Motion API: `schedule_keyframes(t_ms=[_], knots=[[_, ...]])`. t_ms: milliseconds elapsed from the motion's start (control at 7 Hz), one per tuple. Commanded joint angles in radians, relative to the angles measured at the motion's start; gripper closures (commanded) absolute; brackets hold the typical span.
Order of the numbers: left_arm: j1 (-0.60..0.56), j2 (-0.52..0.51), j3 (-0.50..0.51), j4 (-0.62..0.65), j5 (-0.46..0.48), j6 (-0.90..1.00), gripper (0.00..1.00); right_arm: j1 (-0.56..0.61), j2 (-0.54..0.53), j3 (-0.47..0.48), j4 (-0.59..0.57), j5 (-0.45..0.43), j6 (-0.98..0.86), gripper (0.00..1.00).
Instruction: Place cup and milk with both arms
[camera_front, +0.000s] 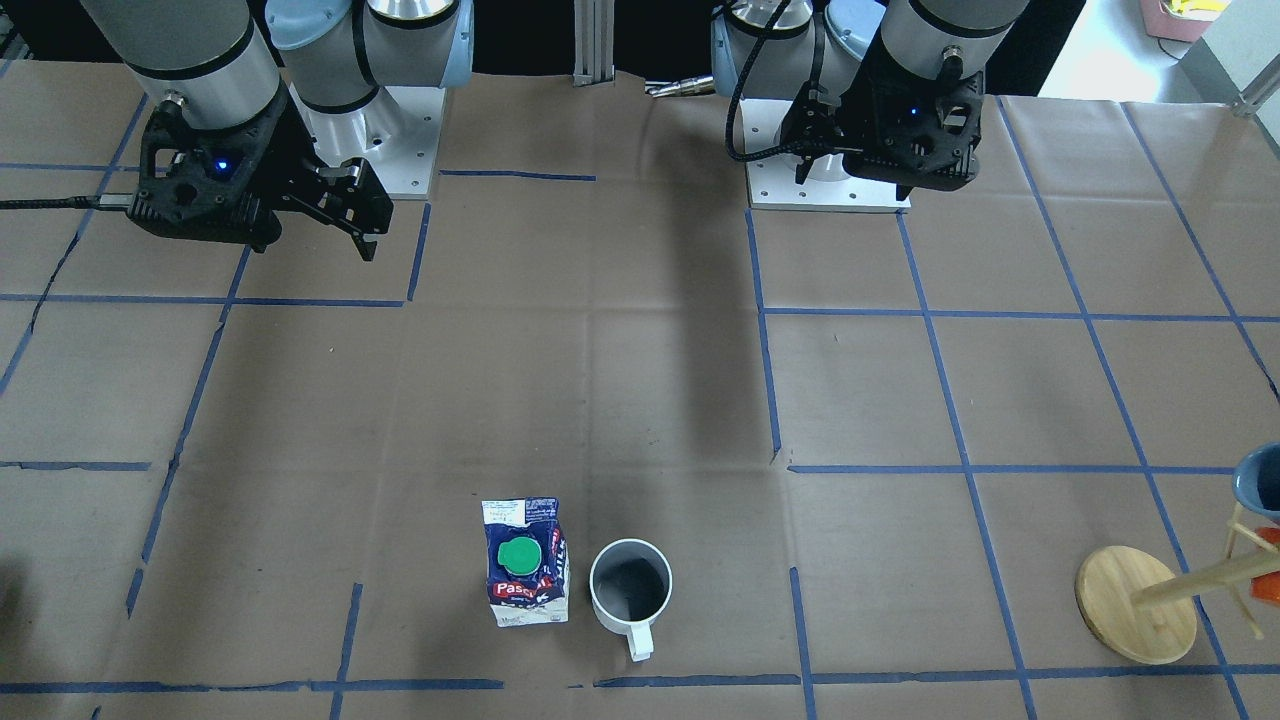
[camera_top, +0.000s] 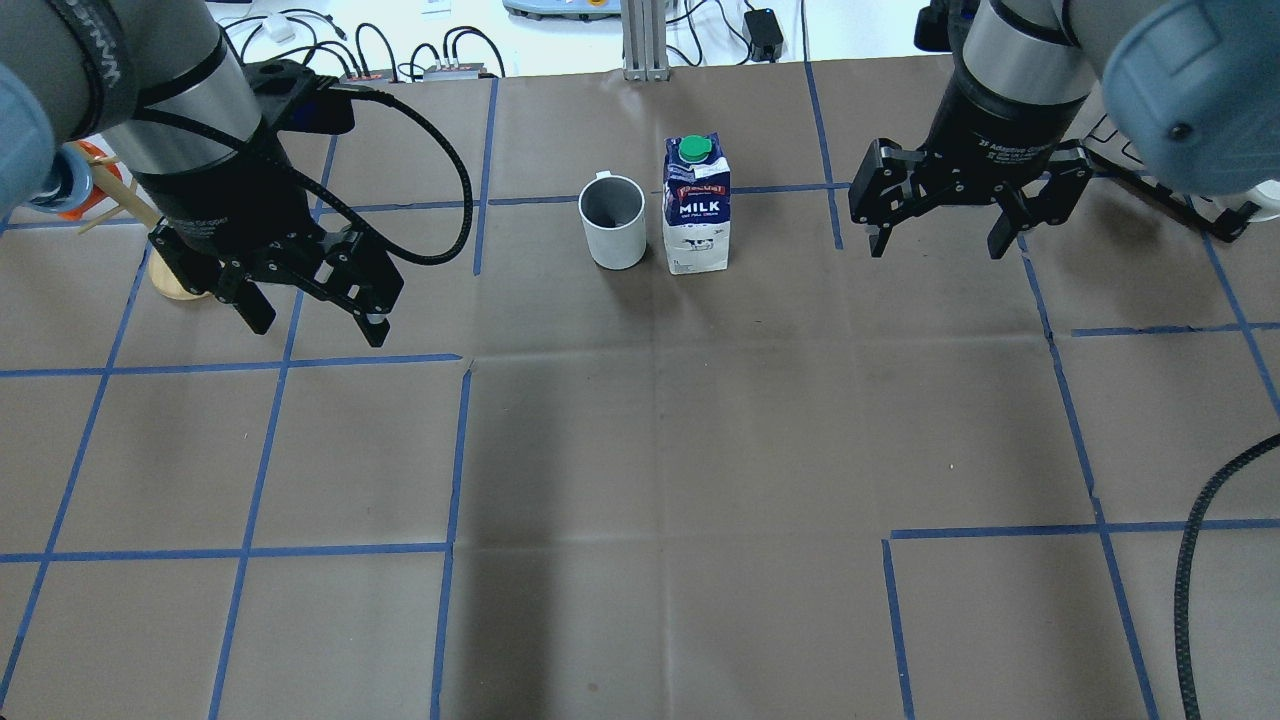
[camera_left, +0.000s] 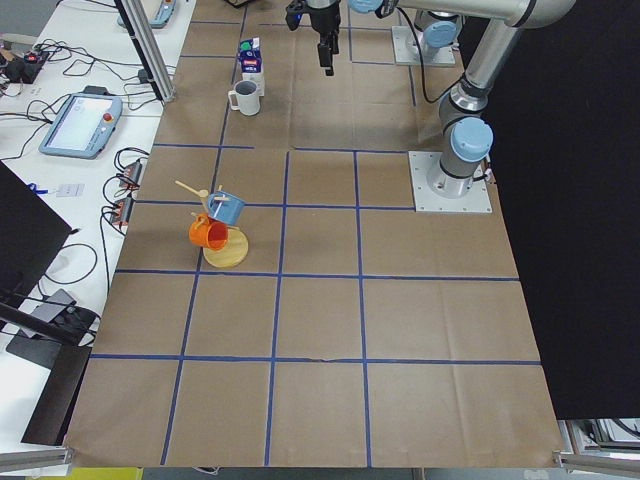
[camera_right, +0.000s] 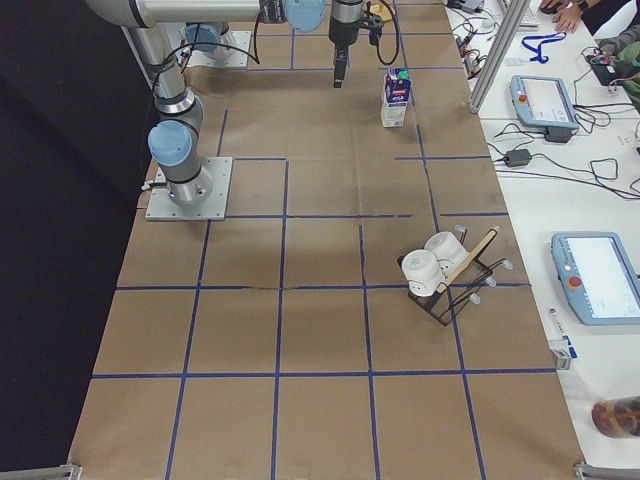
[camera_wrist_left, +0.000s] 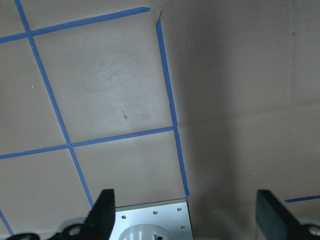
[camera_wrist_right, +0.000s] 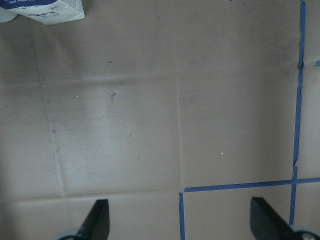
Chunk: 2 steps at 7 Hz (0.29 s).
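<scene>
though l gripper (camera_top: 315, 325), r gripper (camera_top: 935, 245) fingers (camera_top: 372, 315) apart, cup (camera_top: 612, 225) beside milk (camera_top: 697, 215); mug tree (camera_front: 1135, 605) afar

Overhead: we look forward and down on the tabletop (camera_top: 660, 450).
Front: we face back, steeply down.
Sides: we view lengthwise from each end, far off.
Wrists: we hover close, facing down.
Shared: milk (camera_front: 527, 562) and cup (camera_front: 630, 585), lower centre in front, upper centre overhead.

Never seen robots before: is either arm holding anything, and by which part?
Nothing is held. The left end effector and right end effector are open and empty; cup and milk stand alone.
</scene>
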Motion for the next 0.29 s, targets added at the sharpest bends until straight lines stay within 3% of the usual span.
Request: schedule_keyframes(t_ms=[0,143], knots=[[0.000,0.000,0.000,0.000,0.000,0.000,0.00,0.001,0.000,0.001,0.001,-0.003,-0.003,0.00],[0.000,0.000,0.000,0.000,0.000,0.000,0.00,0.001,0.000,0.003,0.003,-0.004,-0.003,0.00]])
